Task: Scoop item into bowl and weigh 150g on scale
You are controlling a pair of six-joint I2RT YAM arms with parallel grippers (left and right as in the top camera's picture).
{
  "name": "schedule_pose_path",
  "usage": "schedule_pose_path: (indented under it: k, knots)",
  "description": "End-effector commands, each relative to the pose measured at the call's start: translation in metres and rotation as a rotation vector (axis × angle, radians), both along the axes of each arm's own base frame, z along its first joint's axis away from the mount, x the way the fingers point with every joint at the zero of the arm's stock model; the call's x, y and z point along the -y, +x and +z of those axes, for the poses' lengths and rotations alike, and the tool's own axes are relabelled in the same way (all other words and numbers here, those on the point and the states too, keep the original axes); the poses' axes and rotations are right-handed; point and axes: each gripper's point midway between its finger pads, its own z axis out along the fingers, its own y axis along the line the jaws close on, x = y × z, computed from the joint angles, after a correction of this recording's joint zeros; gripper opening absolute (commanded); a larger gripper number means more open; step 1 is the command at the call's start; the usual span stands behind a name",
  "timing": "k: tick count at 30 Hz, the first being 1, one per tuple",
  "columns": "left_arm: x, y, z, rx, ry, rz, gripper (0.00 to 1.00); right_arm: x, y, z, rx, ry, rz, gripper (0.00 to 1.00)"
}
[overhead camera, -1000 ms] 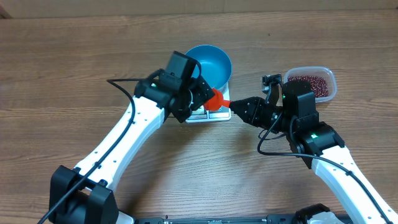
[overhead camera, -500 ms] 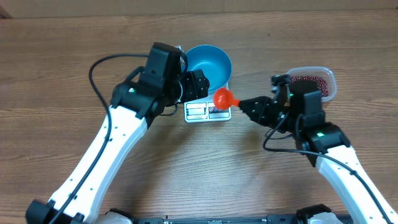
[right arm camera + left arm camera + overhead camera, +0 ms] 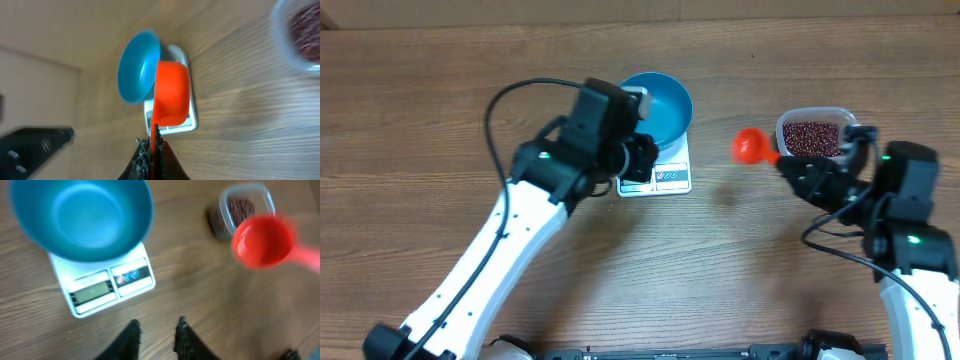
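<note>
The blue bowl [image 3: 658,102] [image 3: 82,217] stands empty on the white scale [image 3: 672,178] [image 3: 107,287]. Above the front of the scale, my left gripper [image 3: 640,162] [image 3: 156,330] has its fingers a little apart with nothing between them. Dark red-brown beans fill the clear tub [image 3: 817,136] [image 3: 245,207] at the right. An orange-red scoop [image 3: 752,146] [image 3: 172,92] hangs just left of the tub, its cup looking empty. My right gripper [image 3: 798,170] [image 3: 155,145] is shut on the scoop's handle.
Bare wooden table lies between the scale and the tub and in front of both. The left arm's black cable [image 3: 525,90] loops over the table left of the bowl. The blue bowl [image 3: 140,65] and scale [image 3: 189,122] show behind the scoop in the right wrist view.
My right arm has carried the scoop from over the scale rightward to beside the tub. The left gripper's fingers have drawn much closer together, and the left wrist has shifted.
</note>
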Motion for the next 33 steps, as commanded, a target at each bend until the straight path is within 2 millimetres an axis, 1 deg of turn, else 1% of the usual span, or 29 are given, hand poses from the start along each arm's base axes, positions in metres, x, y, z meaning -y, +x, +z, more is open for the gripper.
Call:
schedule_pose_path:
  k: [1, 3, 5, 7, 11, 14, 17, 20, 24, 29, 30, 33]
  knots:
    - [0.021, -0.005, -0.024, -0.036, 0.045, -0.068, 0.15, 0.021, 0.002, 0.032, 0.107, -0.073, -0.023, 0.04]
    - [0.028, -0.006, -0.042, -0.067, 0.085, -0.051, 0.1, 0.032, 0.001, 0.034, 0.097, -0.076, -0.06, 0.04]
    - [0.032, -0.007, -0.059, -0.098, 0.126, -0.025, 0.05, 0.038, 0.0, 0.032, 0.084, -0.074, -0.08, 0.04]
    - [0.037, -0.008, -0.079, -0.131, 0.164, 0.002, 0.04, 0.04, -0.002, 0.029, 0.08, -0.087, -0.077, 0.04]
    - [0.048, -0.003, -0.108, -0.147, 0.209, 0.021, 0.04, 0.041, -0.002, 0.027, 0.078, -0.103, -0.073, 0.04]
    - [0.047, 0.005, -0.127, -0.158, 0.24, 0.074, 0.04, 0.042, -0.003, 0.026, 0.073, -0.107, -0.076, 0.04]
    - [0.039, 0.013, -0.143, -0.168, 0.279, 0.136, 0.04, 0.043, -0.003, 0.025, 0.065, -0.111, -0.083, 0.04]
    - [0.034, 0.019, -0.152, -0.162, 0.303, 0.167, 0.04, 0.046, -0.004, 0.021, 0.05, -0.123, -0.098, 0.04]
    - [0.028, 0.032, -0.158, -0.111, 0.345, 0.207, 0.04, 0.048, -0.004, 0.019, 0.041, -0.131, -0.108, 0.04]
    - [0.032, 0.045, -0.167, -0.074, 0.342, 0.225, 0.04, 0.048, -0.005, 0.019, 0.039, -0.131, -0.108, 0.04]
    - [0.032, 0.047, -0.172, -0.072, 0.347, 0.228, 0.04, 0.048, -0.005, 0.018, 0.035, -0.132, -0.11, 0.04]
    - [0.03, 0.05, -0.177, -0.071, 0.352, 0.247, 0.04, 0.049, -0.006, 0.016, 0.025, -0.136, -0.115, 0.04]
